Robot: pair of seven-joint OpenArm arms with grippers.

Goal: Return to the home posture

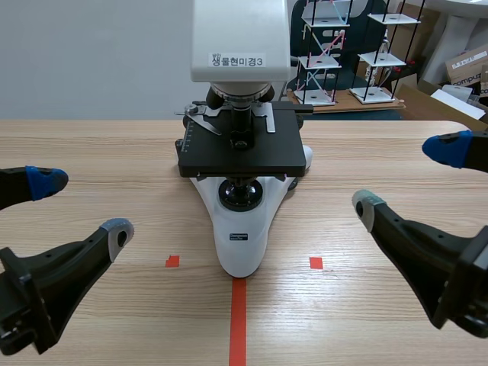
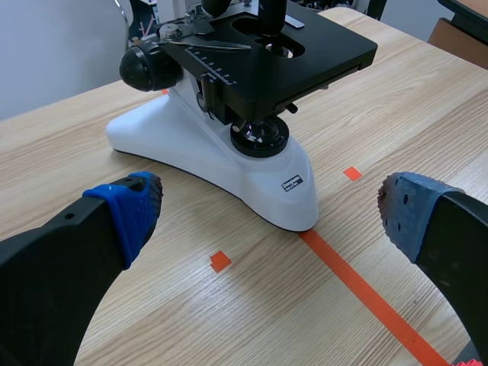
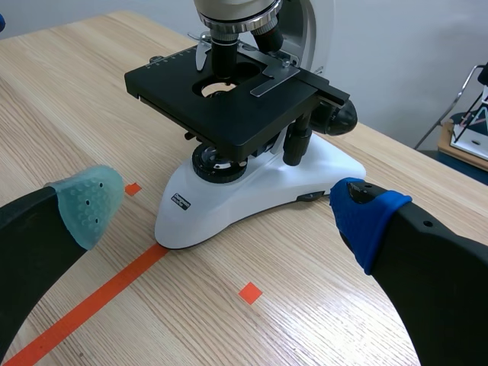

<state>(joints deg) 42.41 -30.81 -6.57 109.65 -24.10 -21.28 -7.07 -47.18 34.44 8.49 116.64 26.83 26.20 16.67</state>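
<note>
My left fingers (image 2: 126, 213) are spread wide with nothing between them. My right fingers (image 3: 366, 217) are spread just as wide and hold nothing either. Both pairs hang low over the light wood-grain counter (image 1: 91, 145), one to each side and well apart from each other.

The task names no object. It concerns my two arms only. What matters is the white-bodied microscope with a black stage (image 1: 240, 229), which stands upright between my two pairs. The rounded nose of its base points toward me along the orange-red tape line (image 1: 238, 320), and its long axis runs away from me. It lies ahead and inward of each pair and touches neither. Both arms look about equally near to it.

I judge that a pull-back to home should go outward and toward me, away from the stage's corners and the side knobs, and that there is ample room sideways. A small orange-red tape square (image 1: 172, 261) marks the counter on each side of the base. Past the far edge are a pale wall (image 1: 91, 53) and wire-frame models (image 1: 320, 53) on a shelf.
</note>
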